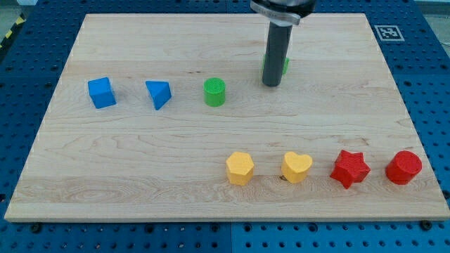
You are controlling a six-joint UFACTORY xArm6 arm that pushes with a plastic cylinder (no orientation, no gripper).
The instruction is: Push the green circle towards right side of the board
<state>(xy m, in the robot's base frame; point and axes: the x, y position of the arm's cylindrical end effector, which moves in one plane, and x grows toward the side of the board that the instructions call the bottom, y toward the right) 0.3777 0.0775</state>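
Observation:
The green circle [215, 92] stands on the wooden board [140, 161], a little above its middle. My tip [271, 85] is down on the board to the right of the green circle, with a clear gap between them. A second green block [284, 65] is mostly hidden behind the rod, and its shape cannot be made out.
A blue cube [101, 93] and a blue triangle [159, 94] lie left of the green circle. Along the bottom, from left to right, are a yellow hexagon [240, 168], a yellow heart [297, 167], a red star [349, 169] and a red circle [403, 167].

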